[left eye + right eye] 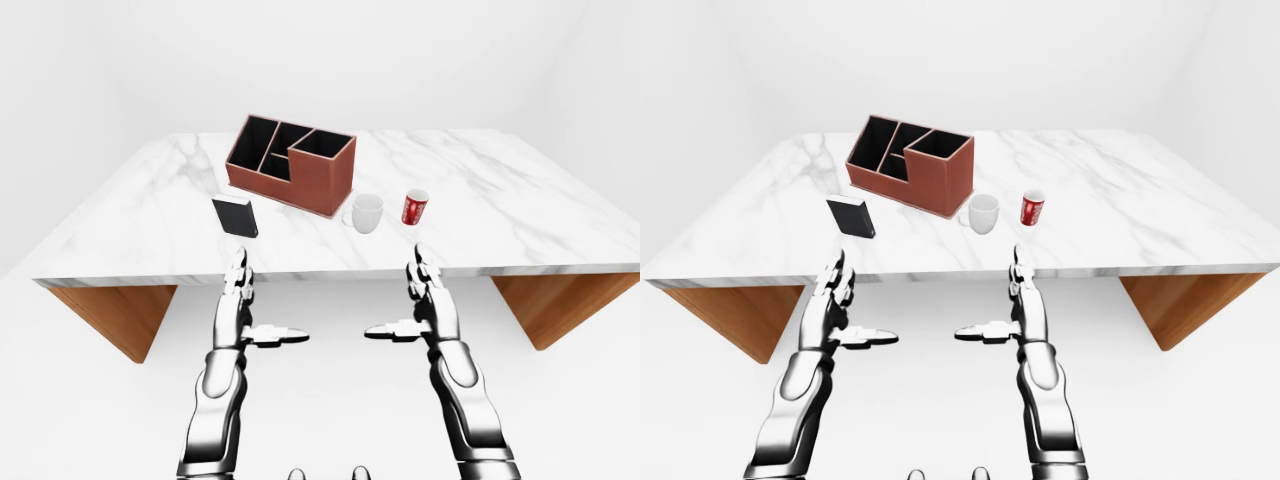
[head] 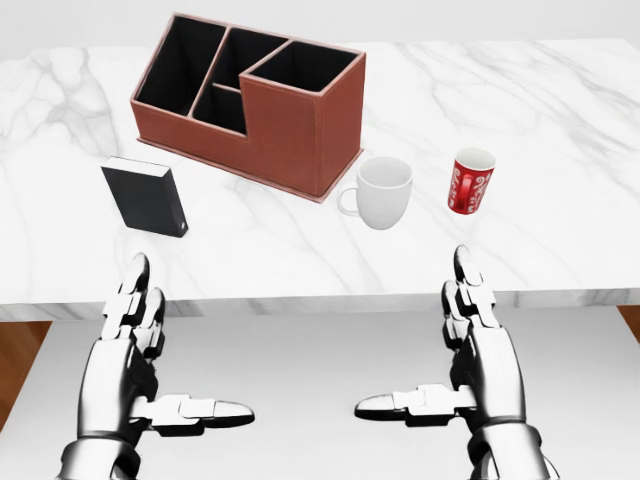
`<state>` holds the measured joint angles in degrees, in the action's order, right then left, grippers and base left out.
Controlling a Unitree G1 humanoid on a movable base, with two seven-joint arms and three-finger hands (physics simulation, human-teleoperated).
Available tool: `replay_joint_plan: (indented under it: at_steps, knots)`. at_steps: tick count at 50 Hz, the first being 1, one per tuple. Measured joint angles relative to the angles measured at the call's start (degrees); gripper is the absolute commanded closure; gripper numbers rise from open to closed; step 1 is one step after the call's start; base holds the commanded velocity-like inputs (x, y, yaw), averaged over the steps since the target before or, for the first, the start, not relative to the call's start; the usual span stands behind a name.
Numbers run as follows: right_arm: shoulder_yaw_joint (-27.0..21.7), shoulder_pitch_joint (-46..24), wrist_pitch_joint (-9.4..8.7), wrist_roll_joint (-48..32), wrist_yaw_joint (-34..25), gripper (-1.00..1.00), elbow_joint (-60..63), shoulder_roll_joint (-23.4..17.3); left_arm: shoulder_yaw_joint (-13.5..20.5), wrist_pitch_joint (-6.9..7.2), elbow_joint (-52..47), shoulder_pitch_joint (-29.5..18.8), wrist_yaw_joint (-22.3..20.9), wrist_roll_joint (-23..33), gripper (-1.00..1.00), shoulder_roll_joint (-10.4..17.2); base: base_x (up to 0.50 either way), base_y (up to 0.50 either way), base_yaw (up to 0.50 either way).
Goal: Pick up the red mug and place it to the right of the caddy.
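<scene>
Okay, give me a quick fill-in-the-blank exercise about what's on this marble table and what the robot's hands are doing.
1. The mug standing between the caddy and the red mug is ____ in colour.
2. In the head view, the black box stands to the ____ of the white mug.
3. The left hand and right hand are both ____, holding nothing.
4. The caddy has ____ compartments.

Missing words: white; left; open; four

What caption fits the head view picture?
Open robot hands wait below a table with caddy, white mug, red mug and black box.
</scene>
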<state>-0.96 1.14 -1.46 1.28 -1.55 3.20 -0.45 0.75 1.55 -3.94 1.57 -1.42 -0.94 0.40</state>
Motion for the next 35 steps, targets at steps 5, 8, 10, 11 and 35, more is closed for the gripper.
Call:
replay_joint_plan:
  at_steps: [5, 8, 10, 11, 35]
  knots:
    - [-0.77, 1.4, -2.05, 1.14, -1.25, -1.0, 4.3, -0.24, 0.52, 2.14, -5.32, 2.01, -1.18, -0.53, -1.0, 0.2, 0.0, 0.0, 0.0]
    - [-1.23, 2.28, -3.46, 1.79, -1.84, -1.0, 7.17, -0.32, 0.79, 3.45, -8.49, 3.22, -1.81, -0.69, -1.0, 0.27, 0.0, 0.0, 0.0]
    - [-1.56, 2.88, -3.54, 2.19, -2.17, -1.0, 9.15, -0.37, 0.86, 3.45, -10.7, 4.12, -2.16, -0.65, -1.0, 0.27, 0.0, 0.0, 0.0]
    - [-1.75, 3.16, -3.54, 2.39, -2.33, -1.0, 10.16, -0.39, 0.87, 3.45, -11.85, 4.58, -2.34, -0.62, -1.0, 0.26, 0.0, 0.0, 0.0]
    - [-6.34, 7.24, -3.54, 5.57, -4.58, -1.0, 26.47, -0.22, 3.49, 3.45, -29.56, 10.7, -5.77, -1.75, -1.0, -0.35, 0.0, 0.0, 0.0]
